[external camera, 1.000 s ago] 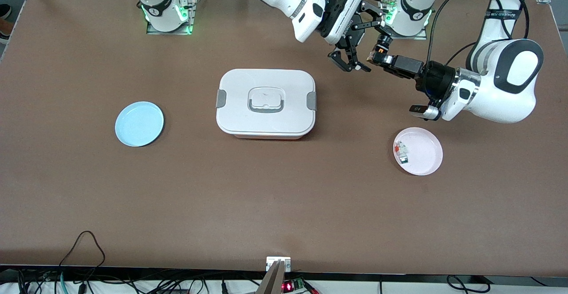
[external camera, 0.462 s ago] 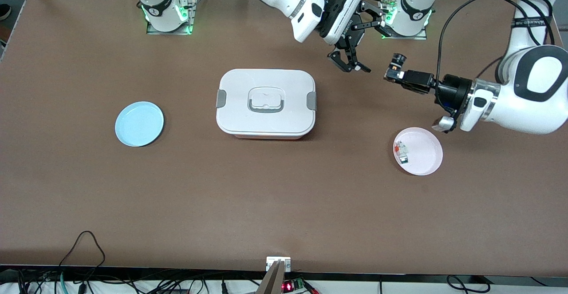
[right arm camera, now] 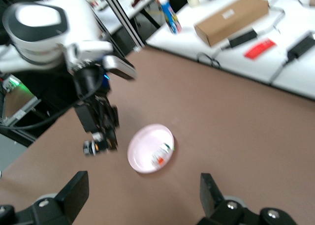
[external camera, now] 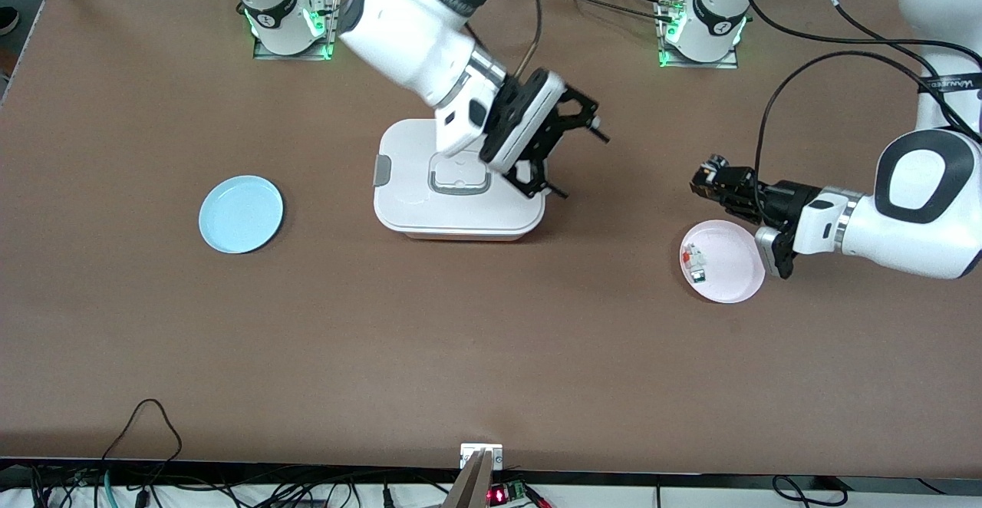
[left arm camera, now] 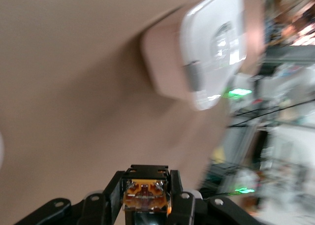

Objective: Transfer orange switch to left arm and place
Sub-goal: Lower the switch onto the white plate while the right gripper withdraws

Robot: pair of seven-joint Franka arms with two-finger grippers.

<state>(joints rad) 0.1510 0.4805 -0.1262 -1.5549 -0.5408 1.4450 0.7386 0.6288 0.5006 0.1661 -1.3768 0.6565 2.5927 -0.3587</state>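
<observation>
Brown table (external camera: 491, 354) seen nearest, black cables (external camera: 146, 400) trailing at its edge. Mid-table, the white box (external camera: 430, 209); toward the right arm's end from the box, a blue plate (external camera: 241, 214); toward the left arm's end from it, a pink plate (external camera: 733, 266) with small parts (external camera: 695, 262). Over the box's clip end, the right gripper (external camera: 579, 164), spread wide and empty. Well apart from the box, beside the pink plate, the orange switch (right arm camera: 92, 147), clamped aloft in the left gripper (external camera: 707, 178). Farther than the box, green-lit arm bases (external camera: 291, 24). Around the table, benches with a cardboard carton (right arm camera: 231, 18).
</observation>
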